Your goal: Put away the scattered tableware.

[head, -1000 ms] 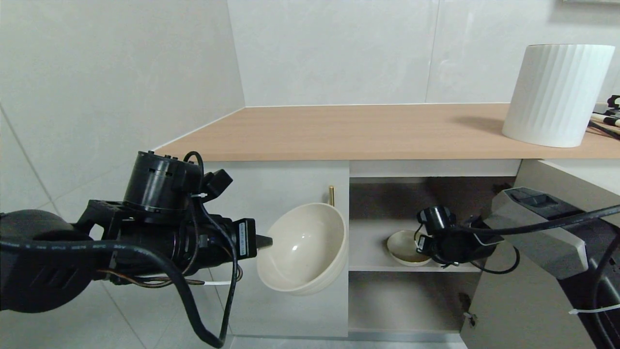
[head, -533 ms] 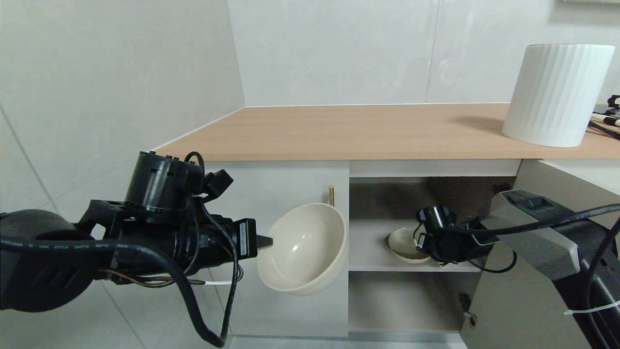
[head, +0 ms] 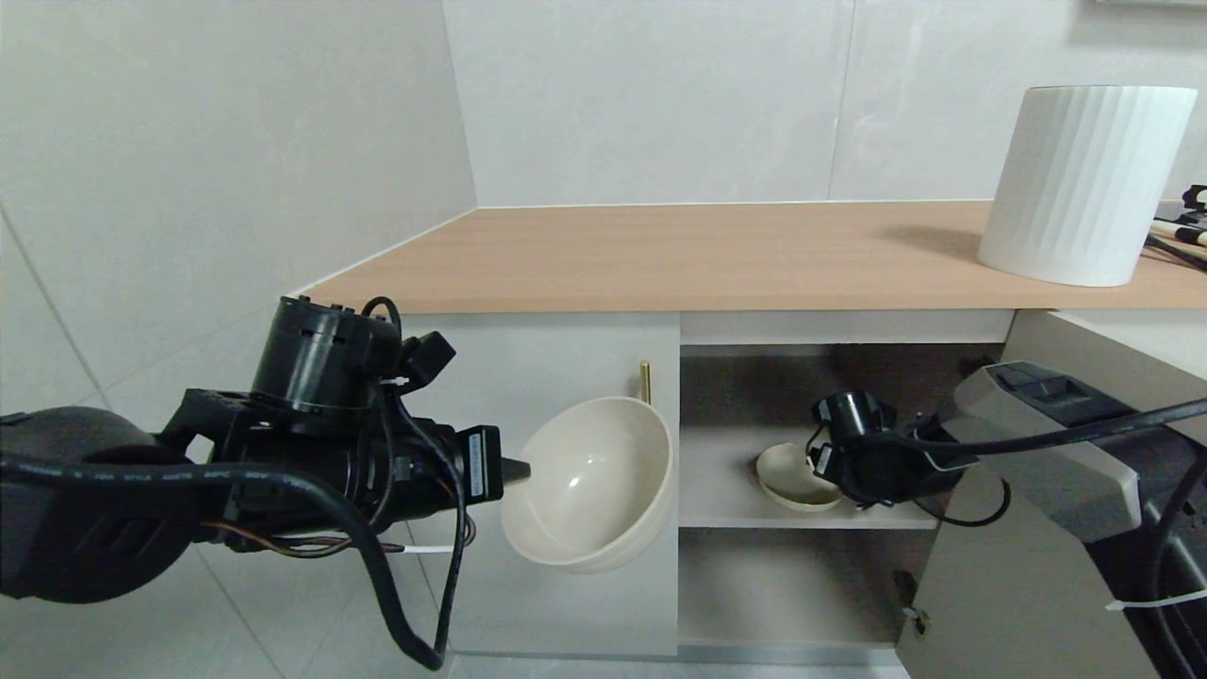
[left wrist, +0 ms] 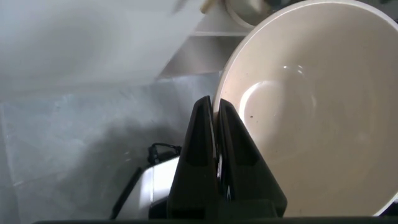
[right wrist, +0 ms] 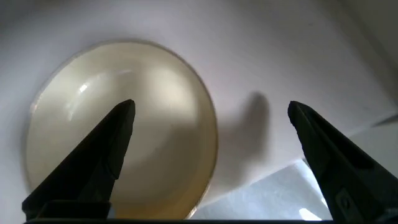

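A long light-wood bench runs along a corner of pale tiled walls, with a grey cupboard beneath it.

At the far right of the bench stands a tall white ribbed cylinder, with a few slim items beside it that are too small to tell. Below, the cupboard's left door is closed and carries a short brass handle; the right door is swung open, baring a white shelf. In front of the closed door, the left gripper has its jaws pinched tight on the rim of a large cream bowl, held on its side in the air with its hollow facing left. Inside the open compartment, a small cream dish lies on the shelf; the right gripper hovers over it, jaws spread wide and gripping nothing.
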Robot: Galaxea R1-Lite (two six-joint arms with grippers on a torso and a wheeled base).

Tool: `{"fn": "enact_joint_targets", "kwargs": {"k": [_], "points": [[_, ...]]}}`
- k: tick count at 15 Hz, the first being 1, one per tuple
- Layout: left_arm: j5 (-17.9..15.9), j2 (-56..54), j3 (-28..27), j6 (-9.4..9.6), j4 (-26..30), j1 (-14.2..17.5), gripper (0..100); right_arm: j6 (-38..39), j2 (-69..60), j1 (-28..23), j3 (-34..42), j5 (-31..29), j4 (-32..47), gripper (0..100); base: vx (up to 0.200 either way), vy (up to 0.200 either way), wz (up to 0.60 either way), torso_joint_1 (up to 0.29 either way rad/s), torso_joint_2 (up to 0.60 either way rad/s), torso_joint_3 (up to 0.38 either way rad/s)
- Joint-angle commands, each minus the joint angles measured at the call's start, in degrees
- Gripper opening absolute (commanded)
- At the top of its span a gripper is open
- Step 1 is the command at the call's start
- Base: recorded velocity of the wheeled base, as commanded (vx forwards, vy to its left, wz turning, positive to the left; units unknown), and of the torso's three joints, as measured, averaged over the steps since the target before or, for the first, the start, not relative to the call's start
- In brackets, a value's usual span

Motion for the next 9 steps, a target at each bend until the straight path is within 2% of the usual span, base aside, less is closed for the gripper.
{"fn": "enact_joint_targets", "kwargs": {"k": [1,3,4,5,7,9], "points": [[2.19,2.63,-1.45,0.1,0.01,0.0,0,1.15,-12.17,1.65,9.68,1.18,0.17,100,0.0,0.0,0.0,0.0,0.0,0.0],[6.93,5.88,-2.94,0.1,0.01,-1.14,0,0.18,-20.25,4.63,15.39,4.26,0.25,100,0.0,0.0,0.0,0.0,0.0,0.0],[7.9,6.41,-3.21,0.1,0.01,-1.49,0,-0.52,-21.75,5.16,16.36,4.43,0.25,100,0.0,0.0,0.0,0.0,0.0,0.0],[12.03,8.61,-3.56,0.1,0.01,-3.51,0,-4.12,-28.6,7.97,21.28,4.43,0.17,100,0.0,0.0,0.0,0.0,0.0,0.0],[14.4,10.45,-3.56,0.19,0.01,-5.97,0,-5.36,-35.46,10.7,24.09,4.69,1.4,100,0.0,0.0,0.0,0.0,0.0,0.0],[15.54,12.82,-3.21,0.19,0.45,-8.7,0,-6.15,-43.28,14.39,25.32,7.33,8.69,100,0.0,0.0,0.0,0.0,0.0,0.0]]}}
